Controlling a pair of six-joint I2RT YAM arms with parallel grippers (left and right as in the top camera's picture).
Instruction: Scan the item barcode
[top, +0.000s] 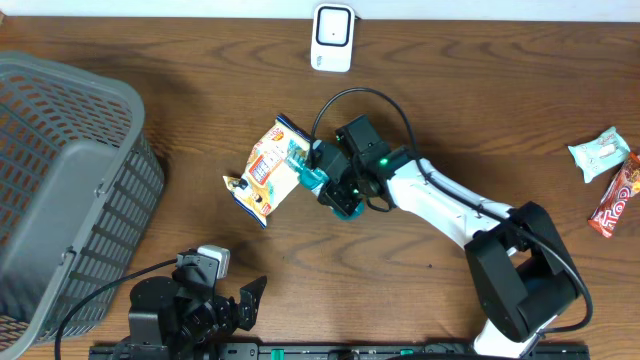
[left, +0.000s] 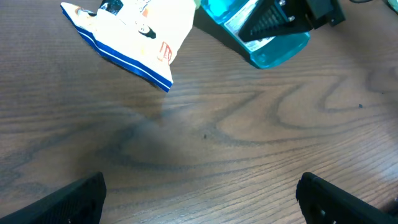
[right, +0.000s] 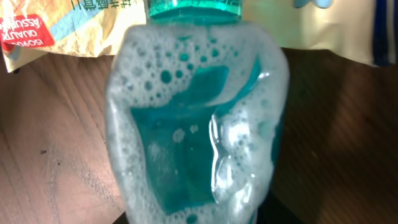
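Nearest the robot's base, the left gripper (top: 248, 302) hovers well above bare tabletop (left: 205, 137). Its jaws are spread wide with nothing between them, and both dark fingers (left: 68, 202) show at the bottom corners of the left wrist view.

Further out, near the middle of the tabletop, the right gripper (top: 325, 182) has its jaws drawn in narrow around a small bottle (right: 196, 124) of teal liquid. The bottle is foamy with bubbles and its sides are visibly dented. Its teal cap points away from the arm, and the bottle looks raised off the wood. The fingers themselves are hidden behind it in the right wrist view.

Just beyond the cap and touching it is a yellow-and-white snack packet (top: 265, 172) with a blue-striped edge. Whether it rests on the tabletop or is lifted cannot be told.

Well apart, at the right edge, a pale green wrapped item (top: 600, 153) lies beside a red candy bar (top: 618, 195). A grey slatted basket (top: 130, 200) stands at the left edge.

Farthest away, at the back edge of the tabletop, stands the white barcode scanner (top: 331, 37), well clear of the bottle.
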